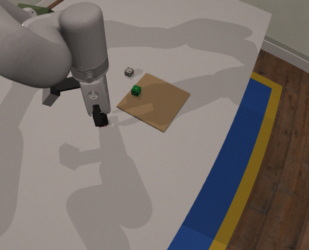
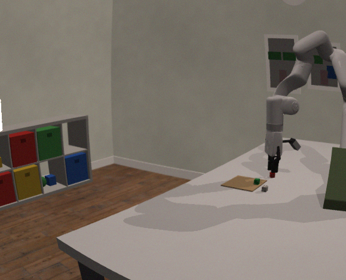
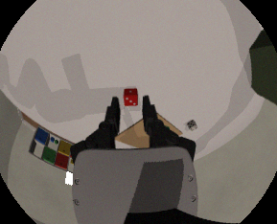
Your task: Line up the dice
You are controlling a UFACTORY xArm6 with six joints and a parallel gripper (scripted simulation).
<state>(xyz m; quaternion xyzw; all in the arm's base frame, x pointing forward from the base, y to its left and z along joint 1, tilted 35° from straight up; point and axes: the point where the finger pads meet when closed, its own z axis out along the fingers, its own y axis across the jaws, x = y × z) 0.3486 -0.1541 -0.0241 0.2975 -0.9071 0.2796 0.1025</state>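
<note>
A small red die sits on the white table, left of the brown mat (image 1: pixel 153 100). My gripper (image 1: pixel 100 121) points straight down over it. The fingers stand partly apart, and their tips are low around or just above the die, which they mostly hide in this view. In the wrist view the red die (image 3: pixel 130 97) shows just past the fingertips, with gaps on both sides. In the side view the red die (image 2: pixel 272 175) lies under the fingers (image 2: pixel 273 169). A green die (image 1: pixel 135 90) stands on the mat near its far left corner. A white die (image 1: pixel 128 71) lies on the table just beyond the mat.
A large dark green box (image 2: pixel 343 180) stands on the table to one side of the arm. The table's right edge (image 1: pixel 245 112) runs past the mat, with blue and yellow floor marking below. A shelf of coloured bins (image 2: pixel 31 163) stands far off by the wall.
</note>
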